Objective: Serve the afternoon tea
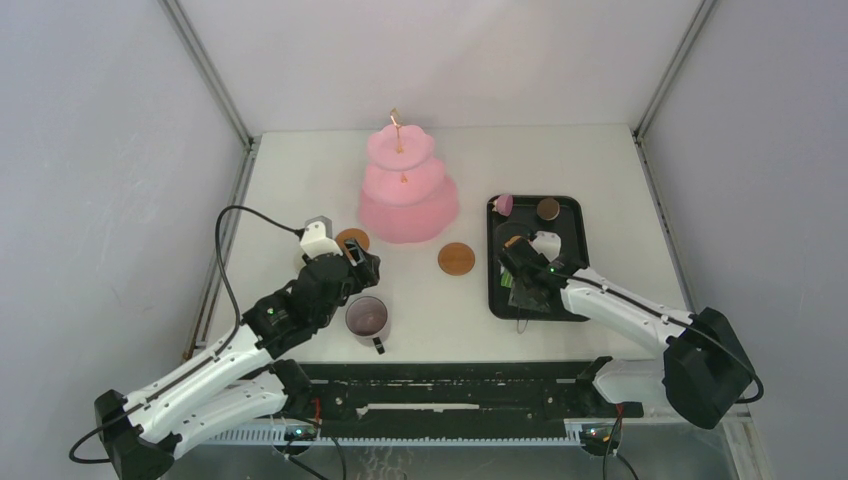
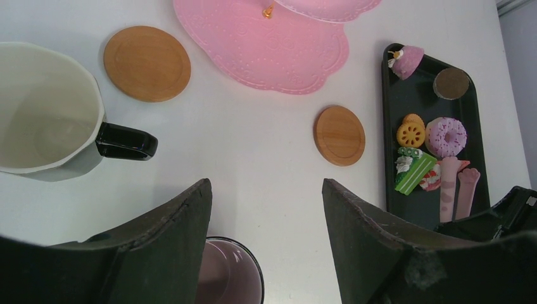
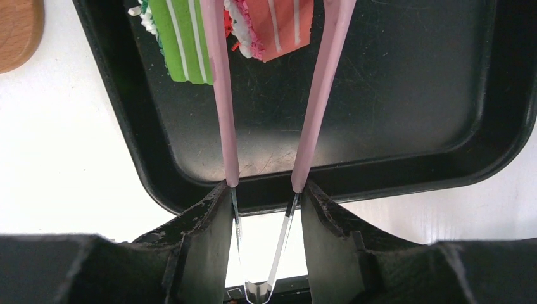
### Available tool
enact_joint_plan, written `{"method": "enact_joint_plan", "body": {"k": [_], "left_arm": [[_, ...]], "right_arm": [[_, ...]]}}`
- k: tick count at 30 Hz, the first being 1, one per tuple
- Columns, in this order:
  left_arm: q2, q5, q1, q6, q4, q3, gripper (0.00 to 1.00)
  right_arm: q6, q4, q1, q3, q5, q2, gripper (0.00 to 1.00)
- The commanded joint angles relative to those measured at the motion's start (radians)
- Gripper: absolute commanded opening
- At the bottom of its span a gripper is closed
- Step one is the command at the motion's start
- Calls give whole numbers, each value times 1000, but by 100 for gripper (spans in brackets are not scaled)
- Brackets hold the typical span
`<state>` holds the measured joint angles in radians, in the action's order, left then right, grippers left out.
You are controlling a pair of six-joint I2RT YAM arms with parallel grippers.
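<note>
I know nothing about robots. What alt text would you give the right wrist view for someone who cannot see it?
Two dark fingers pinch pink-armed tongs that reach out over a black tray toward a green toy cake slice and a red-and-white slice. The edge of a wooden coaster shows at top left on the white table.

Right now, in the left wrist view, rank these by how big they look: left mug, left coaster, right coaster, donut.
1. Left mug, partly cut off by the frame edge.
2. Left coaster.
3. Right coaster; possibly the same size as the left one, only farther away.
4. Donut.
</note>
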<state>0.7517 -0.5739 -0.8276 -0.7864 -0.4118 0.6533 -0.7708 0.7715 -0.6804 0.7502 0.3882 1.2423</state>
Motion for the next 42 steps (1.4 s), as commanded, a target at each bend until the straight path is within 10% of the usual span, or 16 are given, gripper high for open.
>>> {"method": "enact_joint_plan", "body": {"k": [1, 17, 28, 42], "left_arm": [[-14, -27, -7, -4, 32, 67, 70], [-15, -27, -7, -10, 28, 63, 70], [-40, -33, -7, -20, 15, 54, 69], [-63, -62, -8, -11, -26, 94, 69]], "right_arm": [[28, -22, 25, 1, 7, -10, 50], [62, -69, 67, -2, -56, 30, 51], [57, -75, 58, -34, -74, -30, 26], [8, 57, -92, 46, 38, -169, 19]]}}
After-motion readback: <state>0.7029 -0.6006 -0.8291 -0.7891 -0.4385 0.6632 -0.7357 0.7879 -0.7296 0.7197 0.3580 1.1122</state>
